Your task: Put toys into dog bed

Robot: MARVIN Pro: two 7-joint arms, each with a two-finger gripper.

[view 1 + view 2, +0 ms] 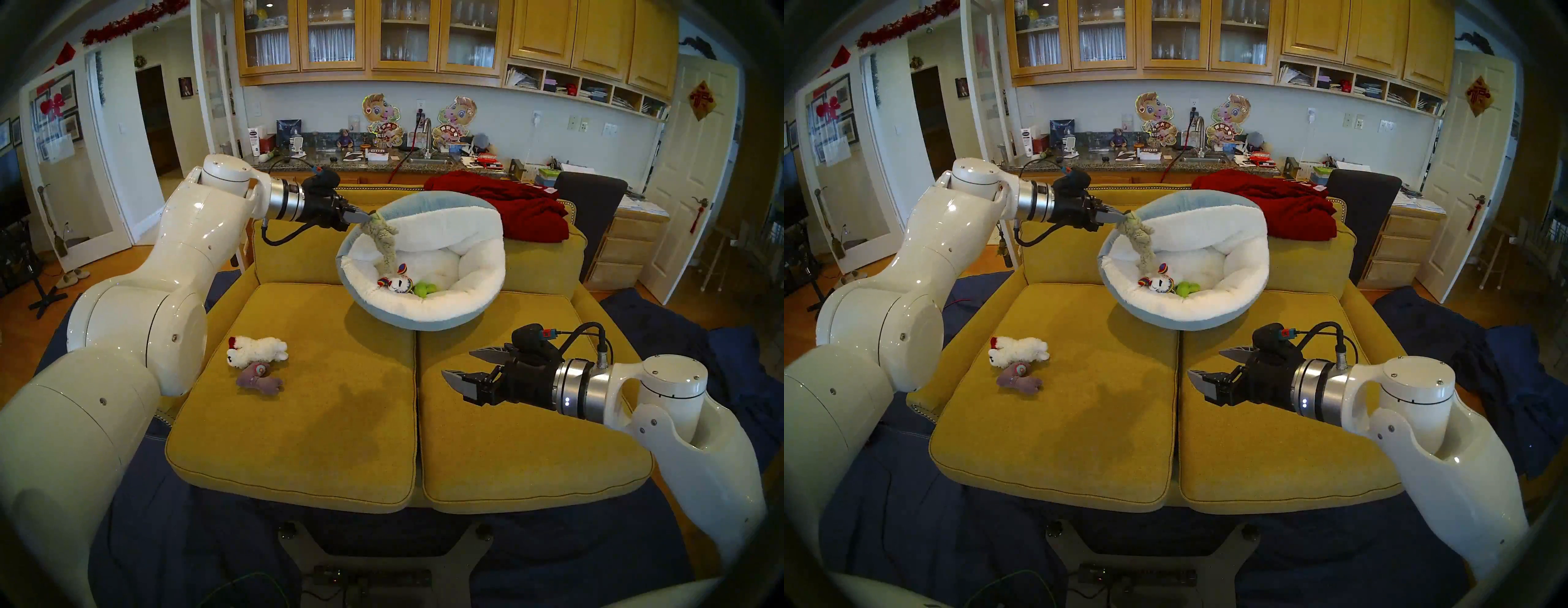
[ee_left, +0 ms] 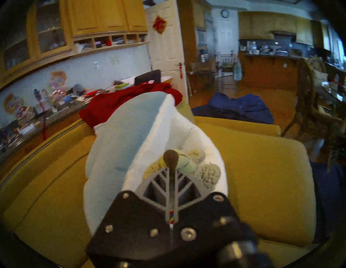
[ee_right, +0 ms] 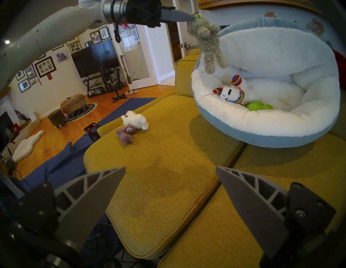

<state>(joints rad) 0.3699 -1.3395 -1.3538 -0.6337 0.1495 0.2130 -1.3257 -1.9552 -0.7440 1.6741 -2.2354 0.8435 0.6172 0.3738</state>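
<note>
At the far left of the head view, the left arm (image 1: 140, 271) reaches forward over the sofa (image 1: 322, 424). On the left seat cushion (image 1: 297, 446), near its left edge, lies the lamb (image 1: 254, 350), white with red at the head end. The purple plush (image 1: 259, 378) lies just in front of it, touching or nearly touching it.

Further right and higher, the left pincer (image 1: 367, 217) is closed tight on the top of the beige plush (image 1: 384, 242). The plush hangs limp from the tips, its body dangling over the left rim of the dog bed (image 1: 424, 322), its lower end inside the bed's outline. The left wrist view shows the two fingers (image 2: 164, 185) pressed together with the plush's green tag and brown tip pinched at their end.

The dog bed sits at the back of the sofa seat, astride the gap between the two cushions, tilted with its far rim raised against the backrest. In its white fleece hollow lies the llama (image 1: 399, 283), with rainbow trim, and just to its right the cactus (image 1: 424, 289), touching or almost touching it.

Behind the bed to the right, a red blanket (image 1: 522, 204) is draped over the backrest.

At the right, the right pincer (image 1: 462, 365) hangs above the right seat cushion (image 1: 530, 446), its jaws spread wide and empty, well apart from the bed and every toy.
</note>
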